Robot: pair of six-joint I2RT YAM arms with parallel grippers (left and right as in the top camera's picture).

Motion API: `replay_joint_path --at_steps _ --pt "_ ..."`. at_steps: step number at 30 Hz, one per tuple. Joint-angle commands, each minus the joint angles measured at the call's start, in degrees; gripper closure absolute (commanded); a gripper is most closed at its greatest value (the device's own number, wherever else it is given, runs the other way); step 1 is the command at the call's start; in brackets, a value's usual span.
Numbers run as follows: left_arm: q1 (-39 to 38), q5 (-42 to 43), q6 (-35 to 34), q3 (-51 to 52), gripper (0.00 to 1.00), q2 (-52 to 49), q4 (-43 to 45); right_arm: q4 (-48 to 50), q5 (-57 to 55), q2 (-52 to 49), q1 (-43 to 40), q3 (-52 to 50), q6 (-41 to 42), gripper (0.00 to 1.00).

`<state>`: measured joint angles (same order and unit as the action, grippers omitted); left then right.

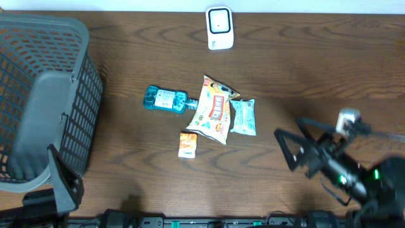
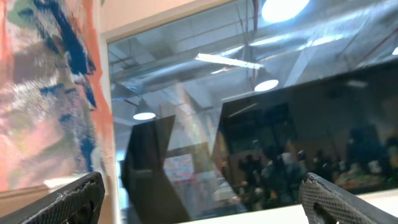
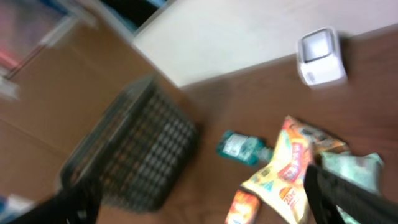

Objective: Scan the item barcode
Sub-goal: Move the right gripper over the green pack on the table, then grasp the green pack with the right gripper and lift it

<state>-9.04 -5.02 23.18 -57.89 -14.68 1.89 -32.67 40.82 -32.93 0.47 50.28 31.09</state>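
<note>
Four items lie mid-table: a teal bottle (image 1: 166, 99), a yellow-orange snack bag (image 1: 214, 111), a pale green packet (image 1: 243, 117) and a small orange packet (image 1: 187, 145). The white scanner (image 1: 219, 28) stands at the far edge. My right gripper (image 1: 288, 128) hovers open to the right of the items, holding nothing. Its blurred wrist view takes in the scanner (image 3: 320, 55), bottle (image 3: 239, 147), snack bag (image 3: 289, 171) and orange packet (image 3: 242, 208) beyond the open right gripper (image 3: 211, 202). My left gripper (image 1: 63, 182) sits at the near left by the basket; the left gripper (image 2: 202, 199) is open, empty and aimed up at the room.
A large grey mesh basket (image 1: 44, 95) fills the table's left side, also seen as the basket (image 3: 134, 155) in the right wrist view. Bare brown tabletop (image 1: 304, 69) lies between the items and the scanner. The left wrist view shows a window and ceiling lights.
</note>
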Motion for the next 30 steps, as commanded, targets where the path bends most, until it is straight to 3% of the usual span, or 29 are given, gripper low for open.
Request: replay_joint_path --at_steps 1,5,11,13,18,23,30 --pt "0.3 0.5 -4.9 -1.3 0.00 0.5 0.6 -3.4 -10.3 -6.5 5.1 4.3 -7.6 0.01" --pt "0.3 0.5 -4.9 -1.4 0.00 0.8 0.6 -5.9 -25.3 -12.8 17.2 6.8 -7.3 0.01" --pt "0.3 0.5 -4.9 -1.4 0.00 5.2 0.5 -10.5 -62.7 -24.6 40.0 7.8 2.3 0.01" --pt "0.3 0.5 -4.9 -1.4 0.00 7.9 0.3 -10.0 -68.4 -29.7 44.1 7.9 2.8 0.01" --pt "0.2 0.4 -4.9 -1.4 0.00 14.6 -0.3 -9.2 -69.8 -43.9 44.9 11.4 4.7 0.01" --pt "0.3 -0.5 -4.9 -3.8 0.00 14.3 -3.8 -13.8 -70.0 -56.3 44.3 21.7 4.8 0.01" --pt "0.3 -0.5 -4.9 -3.8 0.00 14.3 -3.8 -22.1 -75.9 -63.9 43.0 29.6 7.6 0.06"
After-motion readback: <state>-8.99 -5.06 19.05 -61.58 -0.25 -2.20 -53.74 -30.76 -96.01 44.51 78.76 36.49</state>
